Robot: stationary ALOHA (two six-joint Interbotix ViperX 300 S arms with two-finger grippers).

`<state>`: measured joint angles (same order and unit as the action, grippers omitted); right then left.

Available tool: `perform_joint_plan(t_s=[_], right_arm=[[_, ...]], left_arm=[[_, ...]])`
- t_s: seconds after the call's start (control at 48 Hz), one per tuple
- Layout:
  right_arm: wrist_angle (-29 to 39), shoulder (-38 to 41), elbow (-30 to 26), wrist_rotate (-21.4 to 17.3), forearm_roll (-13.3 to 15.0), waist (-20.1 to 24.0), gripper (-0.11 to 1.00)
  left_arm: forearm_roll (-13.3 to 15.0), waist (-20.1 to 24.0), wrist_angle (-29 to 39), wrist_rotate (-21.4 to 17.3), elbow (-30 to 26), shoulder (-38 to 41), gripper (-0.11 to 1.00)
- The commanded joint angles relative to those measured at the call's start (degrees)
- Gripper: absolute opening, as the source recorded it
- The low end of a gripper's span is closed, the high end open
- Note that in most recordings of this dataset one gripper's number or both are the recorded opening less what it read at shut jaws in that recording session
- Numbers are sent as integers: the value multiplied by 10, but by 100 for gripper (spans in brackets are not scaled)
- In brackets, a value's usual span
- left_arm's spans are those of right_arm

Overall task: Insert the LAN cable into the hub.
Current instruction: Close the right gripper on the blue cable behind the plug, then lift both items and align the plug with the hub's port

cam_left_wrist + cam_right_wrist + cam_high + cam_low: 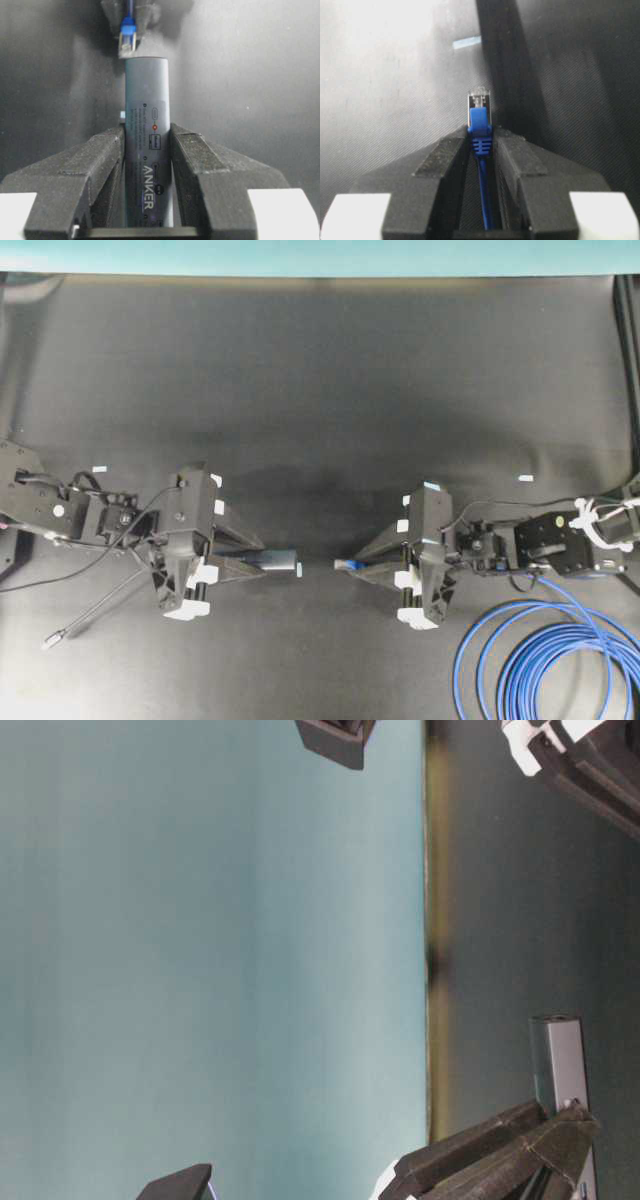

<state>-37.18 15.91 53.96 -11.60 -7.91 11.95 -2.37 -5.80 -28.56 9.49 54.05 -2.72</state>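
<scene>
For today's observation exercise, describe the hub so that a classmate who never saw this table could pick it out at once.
Start at the left hand on the black mat; it grips a slim grey bar, the hub, pointing toward the right hand. Unlike the bright-blue LAN cable that the right hand holds by its plug, it is rigid, metallic and printed ANKER.

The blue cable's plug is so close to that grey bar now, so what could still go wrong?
The plug looks slightly off-centre from the hub's end, so it might jam against the rim. The right gripper pinches only the cable's boot, so the plug could twist. The coil may tug the cable back.
</scene>
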Motion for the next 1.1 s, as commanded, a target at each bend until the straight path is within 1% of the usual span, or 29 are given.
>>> perform_joint_plan(t_s=[0.0, 0.104, 0.229, 0.291, 0.354, 0.396, 0.521, 0.666, 0.874, 1.083], right_arm=[[10, -13, -1, 2, 2, 7, 13], [56, -50, -6, 4, 2, 2, 13], [127, -99, -14, 5, 3, -8, 13], [154, -123, -18, 7, 7, -14, 13], [181, -144, -27, 8, 16, -24, 13], [193, -150, -33, 11, 20, -27, 13], [220, -152, -57, 33, 20, -38, 13], [234, -142, -82, 45, 20, -42, 13], [236, -130, -105, 48, 22, -42, 13], [236, -129, -106, 48, 22, -38, 13]], left_arm=[[-2, -1, 7, 1, -11, -8, 28], [-2, -1, 45, 1, -22, -10, 28], [-2, -1, 127, -3, -52, -14, 28], [-2, 0, 170, -9, -73, -15, 28], [-2, 2, 190, -13, -86, -15, 28], [-2, 4, 192, -18, -91, -13, 28], [-2, 6, 187, -30, -98, -11, 28], [-2, 8, 176, -32, -98, -11, 28], [-2, 14, 174, -32, -99, -11, 28], [-2, 22, 174, -34, -98, -8, 28]])
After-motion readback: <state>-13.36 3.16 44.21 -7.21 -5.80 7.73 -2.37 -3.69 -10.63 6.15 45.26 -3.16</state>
